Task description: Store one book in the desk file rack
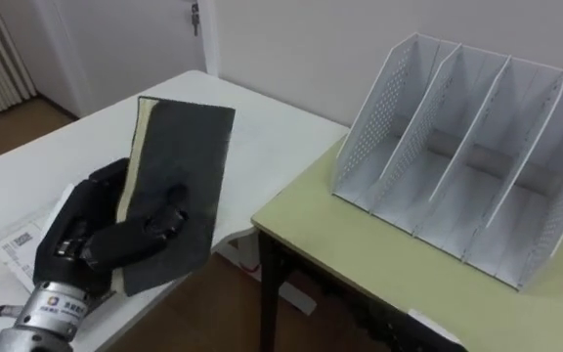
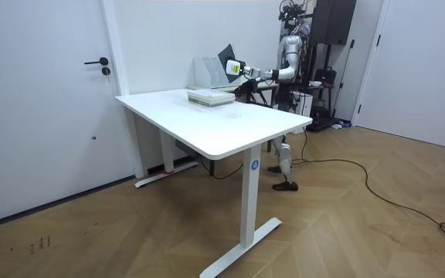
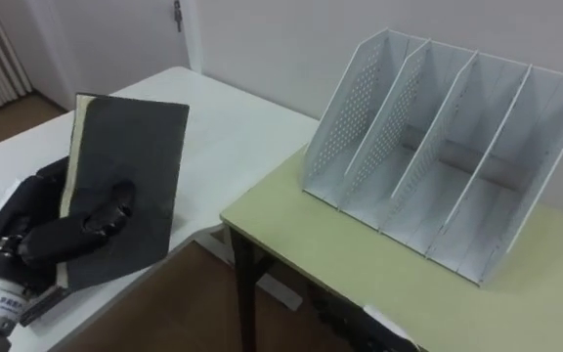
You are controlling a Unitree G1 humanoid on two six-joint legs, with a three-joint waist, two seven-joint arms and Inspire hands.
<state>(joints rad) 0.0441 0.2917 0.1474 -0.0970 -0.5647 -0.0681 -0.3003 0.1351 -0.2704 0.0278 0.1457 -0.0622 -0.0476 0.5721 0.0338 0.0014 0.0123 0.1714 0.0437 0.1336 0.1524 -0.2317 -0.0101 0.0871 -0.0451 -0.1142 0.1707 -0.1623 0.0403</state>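
Book [image 1: 179,186], black-covered with pale page edges along its left side, is held in the left hand [image 1: 91,240]. The hand is clamped on the book's lower part, with the thumb lying across the front cover and the fingers wrapped behind the page edge. The book stands roughly upright and leans a little to the right, its cover facing the camera. It hangs in the air over the near edge of the white worktop [image 1: 57,161], touching neither worktop.

To the right, a pale green worktop [image 1: 360,254] on dark legs carries a white file rack [image 1: 457,156]. The rack has perforated side walls and 3 slanted dividers making 4 slots, and their open fronts face the robot. The book is well to the left of the rack and not inside any slot.

A printed sheet of paper [image 1: 13,244] lies on the white worktop beside the wrist.

In the room view the robot stands upright behind the white worktop, arm stretched toward the room view's left. A low pale stack [image 2: 211,97] lies on that worktop near the rack.
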